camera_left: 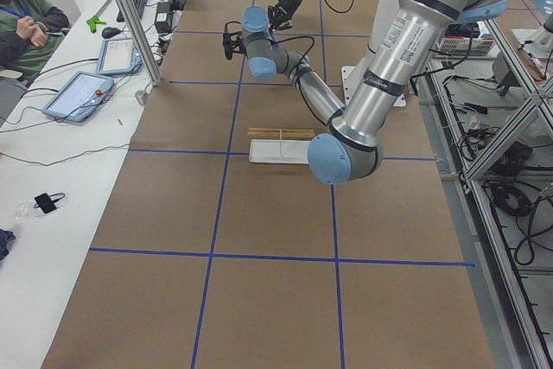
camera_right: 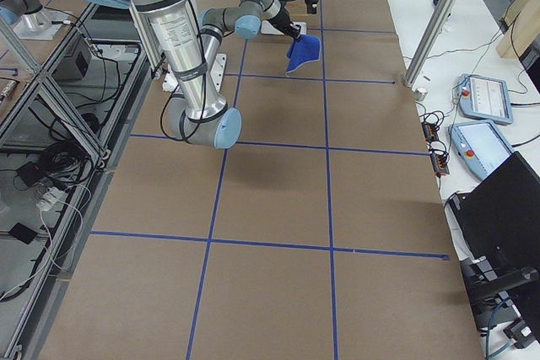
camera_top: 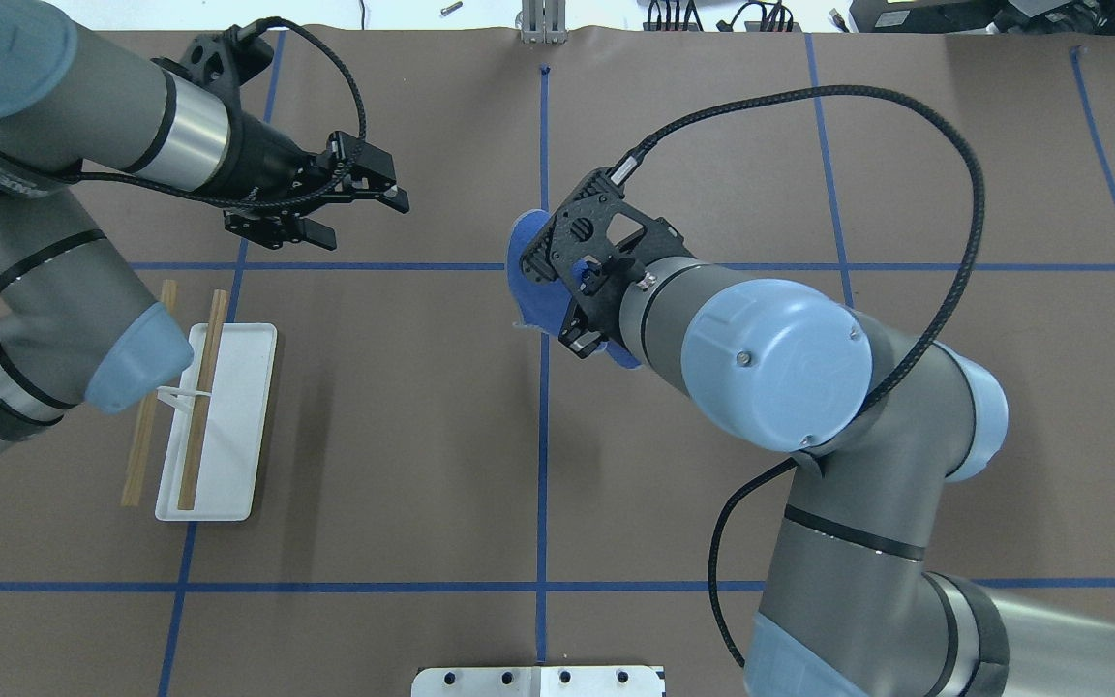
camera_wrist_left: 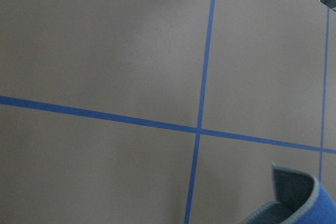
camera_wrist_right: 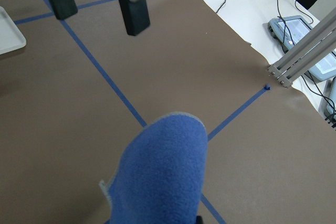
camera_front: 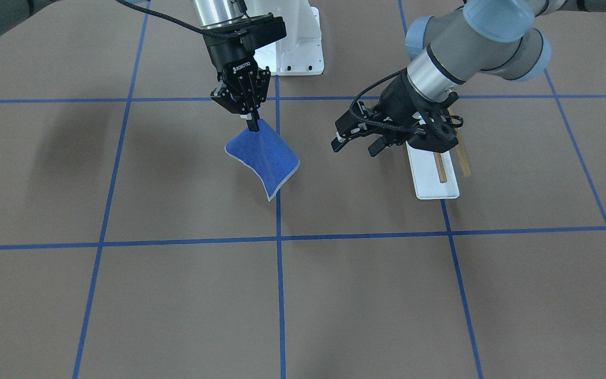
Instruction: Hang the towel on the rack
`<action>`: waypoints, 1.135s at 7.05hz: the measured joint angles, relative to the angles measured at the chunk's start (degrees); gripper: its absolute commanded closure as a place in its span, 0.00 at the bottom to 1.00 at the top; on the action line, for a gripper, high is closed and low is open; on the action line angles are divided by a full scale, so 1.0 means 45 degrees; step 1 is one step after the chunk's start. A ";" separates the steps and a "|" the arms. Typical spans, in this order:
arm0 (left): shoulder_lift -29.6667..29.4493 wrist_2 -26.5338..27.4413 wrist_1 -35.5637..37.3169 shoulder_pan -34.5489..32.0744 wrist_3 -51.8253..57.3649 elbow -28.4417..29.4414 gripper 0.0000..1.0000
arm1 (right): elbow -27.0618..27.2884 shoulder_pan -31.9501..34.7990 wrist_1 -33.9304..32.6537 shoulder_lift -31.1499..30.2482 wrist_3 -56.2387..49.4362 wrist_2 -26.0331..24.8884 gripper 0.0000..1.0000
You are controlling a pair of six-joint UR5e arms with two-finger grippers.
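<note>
The right gripper [camera_front: 252,125] pinches one corner of the fleecy blue towel [camera_front: 265,156], which hangs curled with its pale stitched edge showing; from overhead the wrist hides most of it. The left gripper [camera_front: 355,146], fingers spread and empty, covers one end of the rack [camera_front: 432,181], whose flat white base and wooden dowels stand well apart from the towel.

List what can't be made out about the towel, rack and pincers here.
- Overhead: the right wrist covers most of the towel and the right pincer's grip.
- Front-facing: the left pincer covers the rack's robot-side end.
- Left wrist: the bottom edge cuts off the towel.
</note>
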 measured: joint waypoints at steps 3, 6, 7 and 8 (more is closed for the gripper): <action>-0.0759 0.0916 -0.0007 0.1008 -0.1749 0.0044 0.10 | -0.0328 -0.0254 -0.0010 0.0366 0.0002 -0.0267 1.00; -0.1099 0.1562 -0.0007 0.1143 -0.2514 0.0219 0.19 | -0.0338 -0.0454 0.0019 0.0396 0.0044 -0.0498 1.00; -0.1154 0.1860 -0.0023 0.1229 -0.2553 0.0323 0.20 | -0.0338 -0.0497 0.0025 0.0395 0.0076 -0.0533 1.00; -0.1175 0.2039 -0.0032 0.1323 -0.2542 0.0396 0.22 | -0.0338 -0.0525 0.0027 0.0416 0.0122 -0.0545 1.00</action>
